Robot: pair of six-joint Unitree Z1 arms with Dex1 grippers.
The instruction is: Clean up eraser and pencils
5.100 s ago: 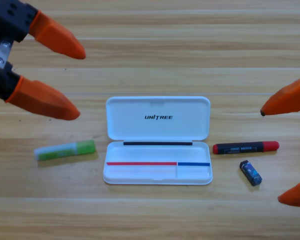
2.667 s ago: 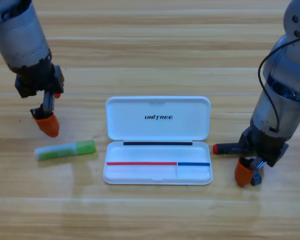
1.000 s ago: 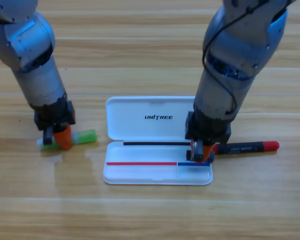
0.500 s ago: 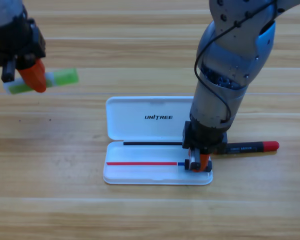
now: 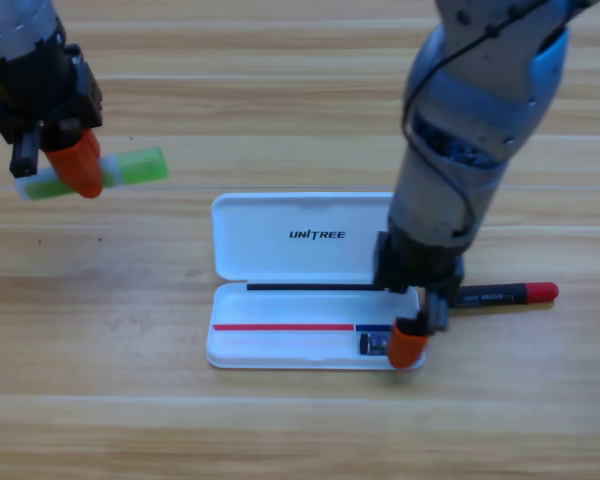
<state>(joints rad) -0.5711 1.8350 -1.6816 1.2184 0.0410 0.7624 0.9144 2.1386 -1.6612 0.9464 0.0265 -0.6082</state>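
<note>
My left gripper [image 5: 77, 172] is shut on the light green pencil [image 5: 140, 166] and holds it in the air at the upper left, well left of the white case [image 5: 280, 358]. The small dark eraser [image 5: 372, 345] lies inside the case's tray, in its right compartment. Just right of it, at the tray's right corner, my right gripper [image 5: 406, 348] points down, open, with one orange jaw showing and the eraser free beside it. The black pencil with red ends [image 5: 502, 294] lies on the table right of the case, its left end hidden behind the right arm.
The case's lid [image 5: 315, 235] stands open toward the back, marked UNITREE. The right arm [image 5: 470, 130] reaches down from the top right across the lid's right end. Bare wooden table lies in front of the case and on its left.
The right gripper has moved left and down to the tray and let go of the eraser there. The left gripper has picked the green pencil up from the table.
</note>
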